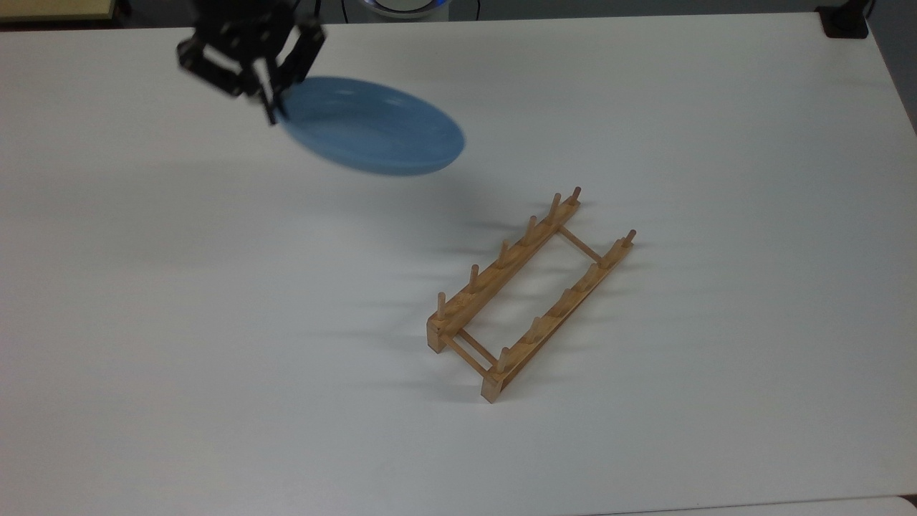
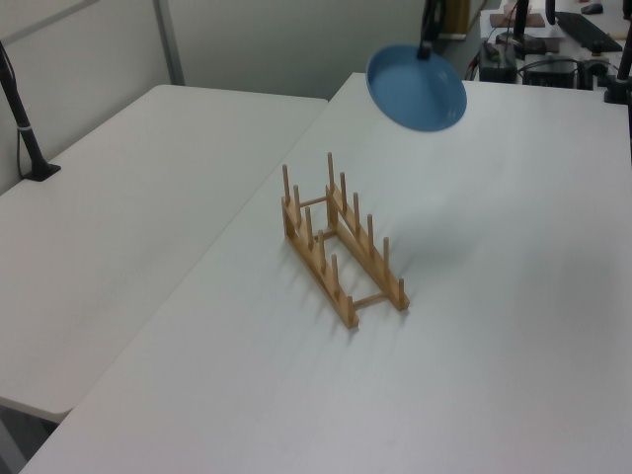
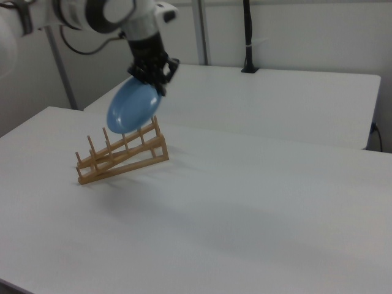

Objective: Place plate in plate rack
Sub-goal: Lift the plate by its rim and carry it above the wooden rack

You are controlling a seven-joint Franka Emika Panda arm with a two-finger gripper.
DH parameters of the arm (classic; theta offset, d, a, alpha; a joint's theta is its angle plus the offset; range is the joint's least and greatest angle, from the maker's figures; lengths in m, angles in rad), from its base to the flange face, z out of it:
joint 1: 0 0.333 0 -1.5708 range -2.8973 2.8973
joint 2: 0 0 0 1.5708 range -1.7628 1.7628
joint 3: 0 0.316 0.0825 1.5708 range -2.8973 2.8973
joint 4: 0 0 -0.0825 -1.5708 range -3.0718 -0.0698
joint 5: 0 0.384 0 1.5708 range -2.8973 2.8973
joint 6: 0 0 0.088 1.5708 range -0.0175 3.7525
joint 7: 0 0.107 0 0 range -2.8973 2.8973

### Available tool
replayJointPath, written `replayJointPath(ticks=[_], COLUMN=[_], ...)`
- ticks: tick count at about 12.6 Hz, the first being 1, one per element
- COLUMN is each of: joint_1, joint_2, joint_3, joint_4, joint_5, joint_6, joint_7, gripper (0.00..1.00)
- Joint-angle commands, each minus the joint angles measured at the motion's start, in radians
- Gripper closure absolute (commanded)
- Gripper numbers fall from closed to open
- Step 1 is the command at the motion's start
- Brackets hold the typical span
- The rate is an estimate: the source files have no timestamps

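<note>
My pincer grips the blue plate by its rim, high above the table, well away from the rack.

In the top view, my pincer point(image 1: 276, 107) is clenched on the edge of the plate point(image 1: 372, 127) at the top view's upper left; the plate is tilted, and the wooden rack point(image 1: 526, 294) lies empty on the white table point(image 1: 215, 358), lower and to the top view's right. In the left view, the plate point(image 2: 417, 87) hangs in the air near the top edge, tipped so its hollow side faces the camera, with the rack point(image 2: 341, 242) standing below it and nearer the camera. In the right view, my pincer point(image 3: 157, 82) holds the plate point(image 3: 131, 105) from above; the plate slants steeply, its underside showing, and it overlaps the rack point(image 3: 121, 157).
</note>
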Motion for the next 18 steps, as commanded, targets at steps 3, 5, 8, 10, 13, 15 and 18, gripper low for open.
replayJointPath(ticks=[3,5,8,10,13,15,18], joint_1=[0.269,0.400,0.496,0.524,0.524,0.524,0.528], joint_2=[-0.073,-0.078,-0.066,-0.063,-0.046,-0.015,0.035], joint_3=[0.001,0.005,0.019,0.048,0.120,0.152,0.186], joint_4=[-0.033,-0.034,-0.042,-0.068,-0.105,-0.106,-0.108], joint_5=[-0.301,-0.499,-0.582,-0.641,-0.739,-0.803,-0.905], joint_6=[0.102,0.105,0.107,0.107,0.107,0.107,0.102], joint_7=[0.289,0.450,0.524,0.599,0.688,0.738,0.793], gripper=[1.00,1.00,1.00,1.00,1.00,1.00,1.00])
